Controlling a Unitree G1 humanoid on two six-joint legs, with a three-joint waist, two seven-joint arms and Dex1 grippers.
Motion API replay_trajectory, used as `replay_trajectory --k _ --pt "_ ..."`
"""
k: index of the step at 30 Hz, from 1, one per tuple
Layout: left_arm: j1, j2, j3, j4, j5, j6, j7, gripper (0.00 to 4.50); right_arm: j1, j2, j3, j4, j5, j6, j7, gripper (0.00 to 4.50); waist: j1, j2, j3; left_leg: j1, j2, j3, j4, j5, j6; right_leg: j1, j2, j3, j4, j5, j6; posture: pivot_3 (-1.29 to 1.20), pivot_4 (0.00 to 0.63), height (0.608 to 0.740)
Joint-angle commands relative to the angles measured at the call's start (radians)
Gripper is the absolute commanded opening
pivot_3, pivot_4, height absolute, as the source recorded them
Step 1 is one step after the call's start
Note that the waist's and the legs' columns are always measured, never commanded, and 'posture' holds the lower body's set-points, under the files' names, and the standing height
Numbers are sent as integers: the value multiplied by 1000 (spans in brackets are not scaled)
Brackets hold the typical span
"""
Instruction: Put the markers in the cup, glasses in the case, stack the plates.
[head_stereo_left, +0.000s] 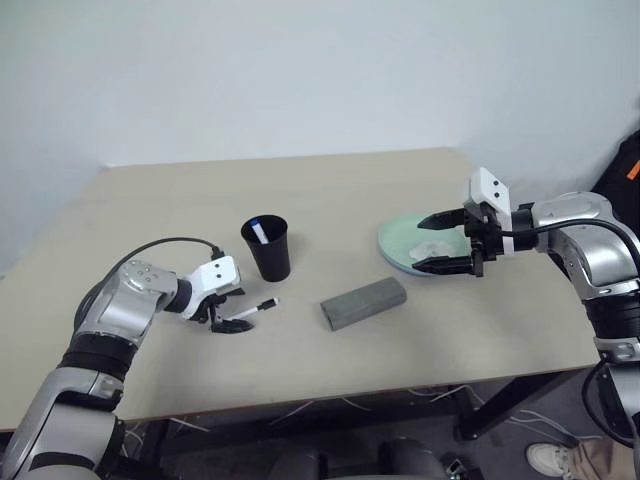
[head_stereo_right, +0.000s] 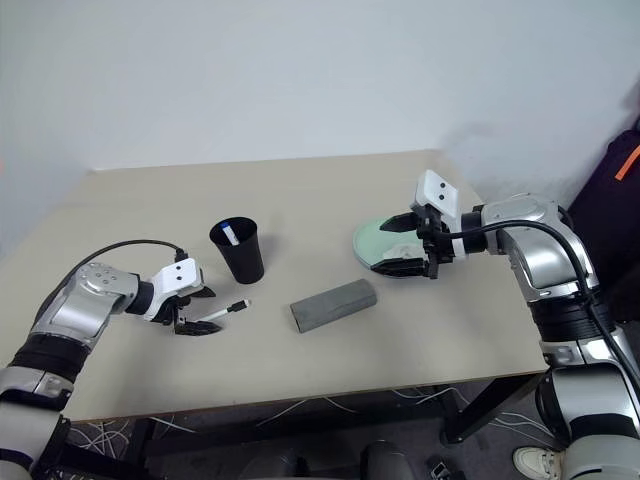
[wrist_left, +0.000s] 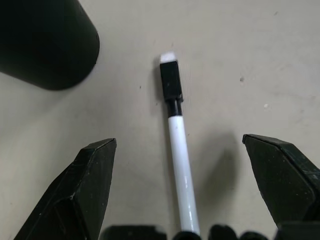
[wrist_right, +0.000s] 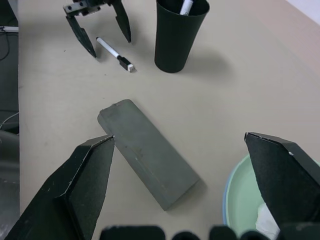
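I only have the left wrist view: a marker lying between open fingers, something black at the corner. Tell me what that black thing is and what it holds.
Observer: It is the cup, upright, with the blue-capped marker standing inside.
Operator: Report where the case is.
Observer: The grey case lies closed on the table, between the cup and the plates.
Operator: Report the right gripper.
Observer: The right gripper hovers open over the plates, with crumpled white tissue on top.

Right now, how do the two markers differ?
The blue-capped marker stands upright inside the black cup; the black-capped marker lies flat on the table, beside the cup. The open left claw straddles the black-capped marker without gripping it; no claw is near the blue-capped marker. Both have thin white barrels.
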Motion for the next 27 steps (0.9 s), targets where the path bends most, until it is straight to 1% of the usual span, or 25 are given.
replay_trajectory --k 1,9,19,22,27 --pt "-61 -4 -15 35 34 -10 -17 4289 -31 -1 -16 -14 3 -7 -2 4500 2 0 0 0 0 0 0 0 0 0 0 0 0 0 0 0 0 732" --pt "-110 -25 -48 129 58 -48 -88 4289 -22 -2 -23 -31 7 3 -10 4500 3 0 0 -1 0 0 0 0 0 -1 0 0 0 0 0 0 0 732" --pt "-138 -44 -69 203 91 -94 -114 4289 -16 -2 -24 -44 13 11 -17 4500 3 0 0 0 0 0 0 0 0 0 0 0 1 0 0 0 0 732" --pt "-146 -52 -71 218 98 -95 -116 3767 -14 -2 -24 -47 14 12 -18 4500 3 0 0 0 0 0 0 0 0 0 0 0 1 0 0 0 0 732" --pt "-150 -61 -69 226 108 -98 -116 2046 -11 -3 -24 -47 14 12 -18 4500 4 0 0 0 0 0 1 0 0 0 0 0 1 0 0 0 0 732"
